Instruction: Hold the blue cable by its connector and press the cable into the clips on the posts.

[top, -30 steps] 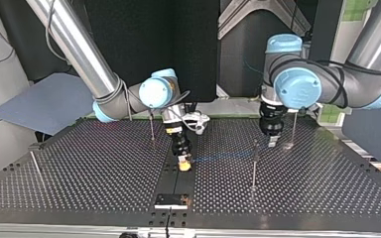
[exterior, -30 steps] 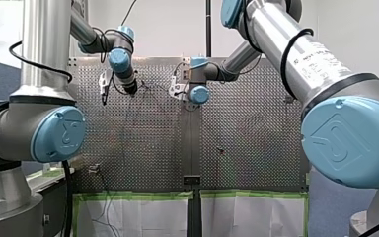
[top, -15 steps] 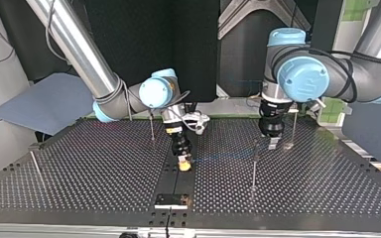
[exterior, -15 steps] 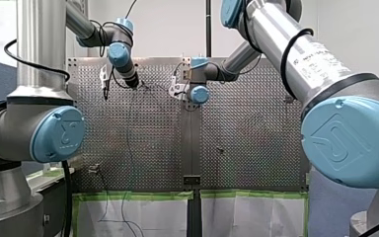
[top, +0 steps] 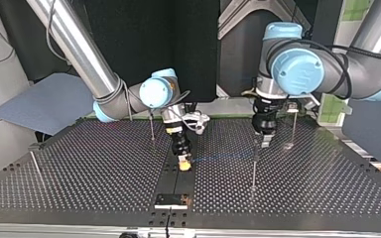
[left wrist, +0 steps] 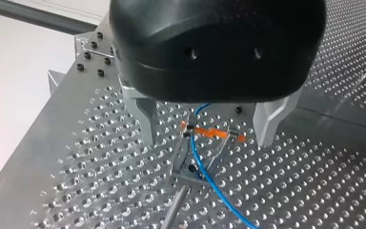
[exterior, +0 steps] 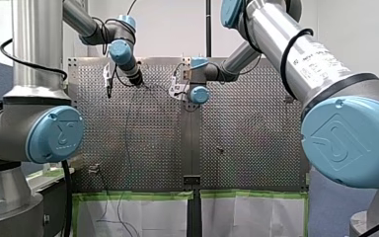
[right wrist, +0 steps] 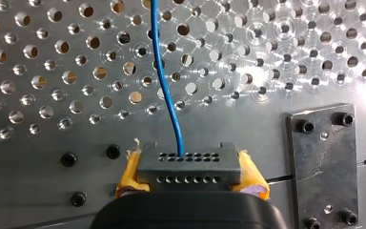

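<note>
My right gripper [right wrist: 189, 183] is shut with its yellow pads [right wrist: 128, 174] on the dark grey connector [right wrist: 189, 164]. The blue cable [right wrist: 164, 71] leaves that connector and runs away over the perforated plate. In the top view the right gripper [top: 182, 161] is low at the table's middle. From it the faint blue cable [top: 223, 157] stretches to a thin post [top: 254, 166]. My left gripper [top: 264, 140] hangs just behind that post. Its metal fingers [left wrist: 143, 114] stand open on either side of the post's orange clip [left wrist: 209, 132]. The cable [left wrist: 202, 167] passes the clip head there.
More thin posts stand on the plate: one behind the right gripper [top: 152, 130], one at the top view's right [top: 293, 130], one near the left edge [top: 34, 167]. A black bracket plate [right wrist: 321, 162] is bolted beside the connector. A dark seam strip [top: 174, 183] runs down the middle.
My left arm has shifted toward the top view's left, bringing its open gripper closer to the post with the clip. The right arm and the connector have not moved.
</note>
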Controlling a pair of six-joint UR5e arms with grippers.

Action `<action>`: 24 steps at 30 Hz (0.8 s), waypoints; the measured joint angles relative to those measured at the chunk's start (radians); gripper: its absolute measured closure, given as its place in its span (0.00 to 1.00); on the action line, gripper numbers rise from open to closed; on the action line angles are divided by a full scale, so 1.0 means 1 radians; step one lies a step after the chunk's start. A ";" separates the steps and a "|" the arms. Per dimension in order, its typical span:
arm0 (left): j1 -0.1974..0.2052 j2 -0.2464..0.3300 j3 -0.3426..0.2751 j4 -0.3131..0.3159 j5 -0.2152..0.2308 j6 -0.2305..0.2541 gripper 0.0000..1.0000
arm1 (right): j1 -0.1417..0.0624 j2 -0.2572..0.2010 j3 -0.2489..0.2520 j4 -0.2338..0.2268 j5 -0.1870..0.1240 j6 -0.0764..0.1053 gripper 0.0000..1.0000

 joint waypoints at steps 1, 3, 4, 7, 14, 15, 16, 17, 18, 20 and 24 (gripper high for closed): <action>-0.002 0.000 0.000 0.000 0.000 -0.001 0.00 | 0.000 0.000 0.000 0.000 0.000 0.000 1.00; -0.006 0.001 0.000 -0.001 0.000 -0.002 0.00 | -0.001 0.001 0.000 0.000 0.000 0.000 1.00; -0.008 0.002 0.000 -0.001 0.000 -0.002 0.00 | -0.001 0.001 0.000 0.000 0.000 0.000 1.00; -0.012 0.002 0.000 -0.001 -0.002 -0.003 0.00 | -0.002 0.001 0.000 -0.001 0.000 0.000 1.00; -0.014 0.003 0.000 0.001 -0.014 -0.011 0.00 | -0.004 0.001 0.000 0.000 -0.001 0.000 1.00; -0.014 0.003 0.000 0.002 -0.014 -0.011 0.00 | -0.004 0.001 -0.001 0.000 -0.001 0.000 1.00; -0.014 0.004 0.000 0.002 -0.015 -0.011 0.00 | -0.004 0.002 0.000 0.001 -0.001 0.000 1.00; -0.014 0.004 0.000 0.002 -0.015 -0.011 0.00 | -0.004 0.002 0.000 0.001 -0.001 0.000 1.00; -0.015 0.004 0.000 0.002 -0.016 -0.011 0.00 | -0.004 0.002 0.000 0.001 -0.002 0.000 1.00; -0.016 0.004 0.000 0.002 -0.016 -0.012 0.00 | -0.004 0.002 0.000 0.002 -0.002 0.000 1.00; -0.017 0.004 0.000 0.002 -0.015 -0.012 0.00 | -0.003 0.004 0.000 0.002 -0.002 0.000 1.00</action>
